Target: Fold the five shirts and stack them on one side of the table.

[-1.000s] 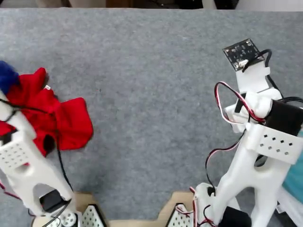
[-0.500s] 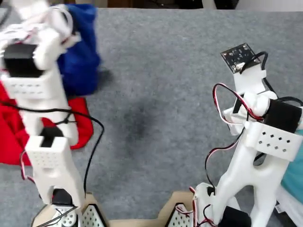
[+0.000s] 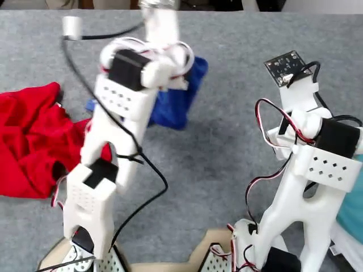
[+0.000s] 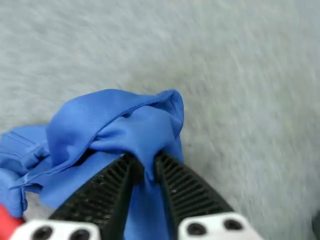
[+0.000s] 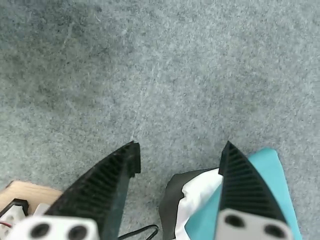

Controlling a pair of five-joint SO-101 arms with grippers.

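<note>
A crumpled red shirt [image 3: 28, 141] is lying at the far left of the grey table [image 3: 227, 68], spread in loose folds near the left arm's base. The left arm [image 3: 113, 141] is rising over the red shirt's inner edge and stretching toward the far side of the table.

The left gripper [image 4: 145, 160] is clenching its black ribbed fingers [image 4: 112, 182] on a gathered fold of the blue shirt [image 4: 120, 130]. In the high view the blue shirt [image 3: 176, 96] is hanging in a bunch left of the table's middle, just beside the red one. Whether its lower end is touching the table cannot be told.

Past a stretch of bare table, the right arm [image 3: 312, 170] is standing upright at the near right.

In the right wrist view the right gripper [image 5: 180, 150] is hovering over grey table with its fingers [image 5: 107, 177] released and spread wide apart. A teal shirt [image 5: 260, 200] is lying behind one finger, with a white cloth [image 5: 200, 192] and a dark cloth [image 5: 172, 195] bunched against it. In the high view the teal shirt [image 3: 353, 204] is peeking out at the right edge, beside the right arm.
</note>
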